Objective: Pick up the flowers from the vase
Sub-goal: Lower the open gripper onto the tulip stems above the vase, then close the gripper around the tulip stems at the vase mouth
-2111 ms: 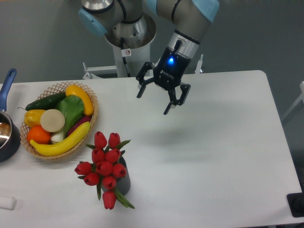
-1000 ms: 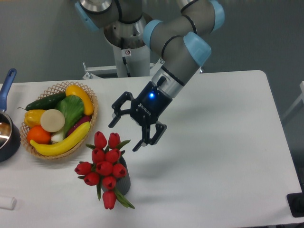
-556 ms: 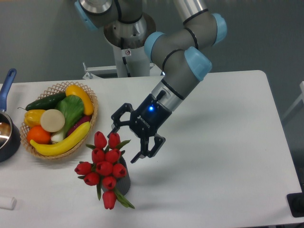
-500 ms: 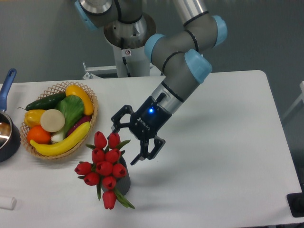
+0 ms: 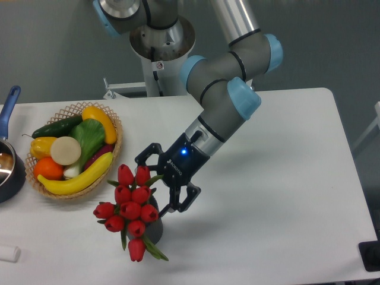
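Note:
The flowers [image 5: 131,209], a bunch of red tulip buds with green leaves, stand in the small dark grey ribbed vase [image 5: 153,228] near the table's front left. My gripper [image 5: 151,185] is open, well above the table, right beside the bunch on its right side. Its upper finger [image 5: 142,158] is by the top buds and its lower finger [image 5: 168,208] is near the vase mouth. The jaws hold nothing. The vase is mostly hidden by the buds.
A wicker basket [image 5: 113,155] of fruit and vegetables sits at the left, close to the flowers. A dark pot with a blue handle [image 5: 8,104] is at the left edge. A small white object [image 5: 8,253] lies at the front left corner.
My gripper has come across from the table's back middle to the left and forward, and now sits against the right side of the bunch. It stays open. The flowers have not moved.

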Robot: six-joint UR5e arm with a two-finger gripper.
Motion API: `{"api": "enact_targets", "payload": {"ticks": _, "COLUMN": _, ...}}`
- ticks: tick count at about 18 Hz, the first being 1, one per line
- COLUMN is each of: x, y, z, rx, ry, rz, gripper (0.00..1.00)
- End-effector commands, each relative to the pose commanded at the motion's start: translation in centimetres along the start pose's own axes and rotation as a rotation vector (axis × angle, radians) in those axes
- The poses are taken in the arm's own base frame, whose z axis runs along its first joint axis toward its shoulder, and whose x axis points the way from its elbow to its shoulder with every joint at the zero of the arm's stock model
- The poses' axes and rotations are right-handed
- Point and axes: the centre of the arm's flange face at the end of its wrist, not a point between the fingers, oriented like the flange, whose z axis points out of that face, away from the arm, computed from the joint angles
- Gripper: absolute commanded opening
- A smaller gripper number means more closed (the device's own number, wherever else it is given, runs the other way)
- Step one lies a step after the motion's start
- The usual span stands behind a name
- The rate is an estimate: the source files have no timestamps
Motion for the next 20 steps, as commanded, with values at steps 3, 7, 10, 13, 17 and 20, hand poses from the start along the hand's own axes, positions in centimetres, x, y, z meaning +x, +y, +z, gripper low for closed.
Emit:
{"api": "enact_targets", "payload": {"ticks": 3, "x": 0.0, "y": 0.0, "z": 0.9, "rx": -0.002, "ry": 0.013, "rz": 0.003, "gripper": 1.0}}
{"api": "enact_targets", "payload": {"ticks": 7, "x": 0.2, "y": -0.4, "z": 1.6, "rx": -0.003, "ry": 0.024, "rz": 0.01, "gripper": 1.0}}
{"api": "enact_targets", "payload": {"ticks": 10, "x": 0.2, "y": -0.6, "z": 1.8, "rx": -0.004, "ry": 0.025, "rz": 0.016, "gripper": 1.0}}
{"api": "enact_targets", "payload": {"ticks": 13, "x": -0.2, "y": -1.1, "z": 1.8, "rx": -0.002, "ry": 0.021, "rz": 0.025, "gripper": 1.0}}
{"api": "enact_targets", "payload": {"ticks": 17, "x": 0.1, "y": -0.5, "z": 2.1, "rx": -0.012, "ry": 0.026, "rz": 0.016, "gripper": 0.71}}
{"api": "enact_targets", "payload": {"ticks": 20, "x": 0.2, "y": -0.4, "z": 2.1, "rx": -0.013, "ry": 0.028, "rz": 0.011, "gripper": 0.6}}
